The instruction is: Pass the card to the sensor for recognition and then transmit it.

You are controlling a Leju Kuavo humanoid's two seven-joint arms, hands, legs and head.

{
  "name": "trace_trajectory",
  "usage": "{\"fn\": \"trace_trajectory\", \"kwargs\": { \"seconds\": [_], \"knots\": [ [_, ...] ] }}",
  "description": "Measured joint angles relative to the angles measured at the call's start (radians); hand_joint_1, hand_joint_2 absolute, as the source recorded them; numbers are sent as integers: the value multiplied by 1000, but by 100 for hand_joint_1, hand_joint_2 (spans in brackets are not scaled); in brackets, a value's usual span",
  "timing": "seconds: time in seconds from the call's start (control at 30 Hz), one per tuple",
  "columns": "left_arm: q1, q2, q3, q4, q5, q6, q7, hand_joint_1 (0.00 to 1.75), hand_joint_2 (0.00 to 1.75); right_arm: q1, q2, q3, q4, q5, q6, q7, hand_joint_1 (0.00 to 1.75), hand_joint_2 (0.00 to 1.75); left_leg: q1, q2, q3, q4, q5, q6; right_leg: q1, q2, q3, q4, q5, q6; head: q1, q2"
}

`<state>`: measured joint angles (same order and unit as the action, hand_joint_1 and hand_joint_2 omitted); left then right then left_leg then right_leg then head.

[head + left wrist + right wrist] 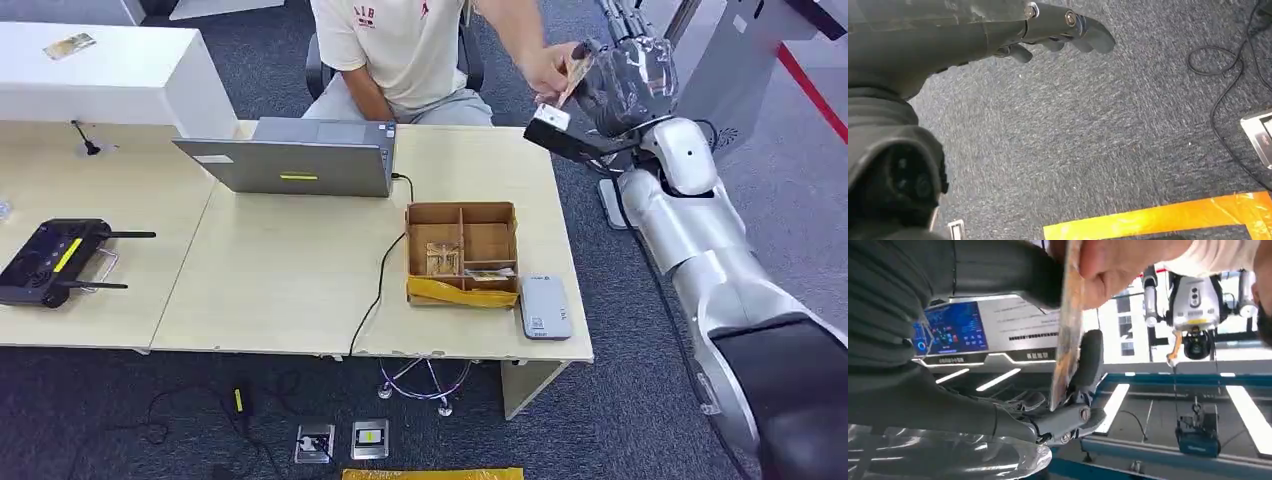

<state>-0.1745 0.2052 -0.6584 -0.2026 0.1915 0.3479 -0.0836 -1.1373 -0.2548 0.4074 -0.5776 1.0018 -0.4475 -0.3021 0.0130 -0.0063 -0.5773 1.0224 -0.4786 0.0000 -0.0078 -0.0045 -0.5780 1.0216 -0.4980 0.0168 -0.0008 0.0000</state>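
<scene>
The right robot hand [622,75] and a person's hand [550,68] both hold the card [577,76], its print unreadable.

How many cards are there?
3 that I can tell: one card between the right hand and a person's hand, one on the white cabinet, one in the box. More may be hidden.

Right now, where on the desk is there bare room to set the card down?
Widest bare patch: desk top between laptop, controller and cardboard box. Smaller strip behind the box. Crowded: front right corner with card reader and box.
</scene>
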Motion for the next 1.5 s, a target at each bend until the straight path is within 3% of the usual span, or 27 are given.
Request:
{"fn": "trace_trajectory", "kwargs": {
  "seconds": [0.33, 0.4, 0.5, 0.6, 0.7, 0.83, 0.93, 1.2, 1.5],
  "knots": [
    [0, 8, 0, 0, 6, -2, 5, 0, 0, 6, 5, 0, 53, -104, -19, -18, 0, 175, 0, 0, 0, 0, 0, 0, 0, 0, 0, 0, 0, 0, 0, 0],
    [1, 8, 0, 0, 17, 4, 5, 0, 0, 6, 10, -8, 56, -241, 59, -18, 0, 175, 0, 0, 0, 0, 0, 0, 0, 0, 0, 0, 0, 0, 0, 0],
    [4, 7, 0, 0, 32, 6, 5, 0, 0, 9, 32, -48, 56, -508, 249, 8, 0, 175, 0, 0, 0, 0, 0, 0, 0, 1, 0, 0, 0, 0, 0, 0],
    [6, 7, 0, 0, 37, 3, 5, 0, 0, 42, 44, -76, 17, -649, 350, 68, 0, 175, 0, 0, 0, 0, 0, 0, 0, 0, 1, 0, 0, 0, 0, 0],
    [13, 7, 0, 0, 51, 2, 5, 0, 0, 115, 44, -77, -78, -778, 384, 147, 0, 175, 0, 0, 1, 0, 0, 0, 0, 0, 0, 0, 0, 0, 0, 0],
    [20, 7, 0, 0, 66, 6, 5, 0, 0, 201, 34, -77, -166, -859, 373, 186, 0, 175, 0, 0, 1, 0, 0, 0, 0, 0, 0, 0, 0, 0, 0, 0],
    [21, 7, 0, 0, 75, 6, 5, 0, 0, 275, 20, -77, -231, -929, 414, 214, 0, 175, 0, 0, 1, 0, 0, 0, 0, 0, 0, 0, 0, 0, 0, 0],
    [23, 7, 0, 0, 84, 7, 5, 0, 0, 462, -14, -95, -406, -989, 500, 257, 0, 175, 0, 0, 1, 0, 0, 0, 0, 0, 0, 0, 0, 0, 0, 0],
    [23, 2, 0, 0, 74, 11, 5, 0, 0, 627, -48, -133, -564, -940, 576, 278, 0, 175, 0, 0, 1, 0, 0, 0, 0, 0, 0, 0, 0, 0, 0, 0]
  ]
}}
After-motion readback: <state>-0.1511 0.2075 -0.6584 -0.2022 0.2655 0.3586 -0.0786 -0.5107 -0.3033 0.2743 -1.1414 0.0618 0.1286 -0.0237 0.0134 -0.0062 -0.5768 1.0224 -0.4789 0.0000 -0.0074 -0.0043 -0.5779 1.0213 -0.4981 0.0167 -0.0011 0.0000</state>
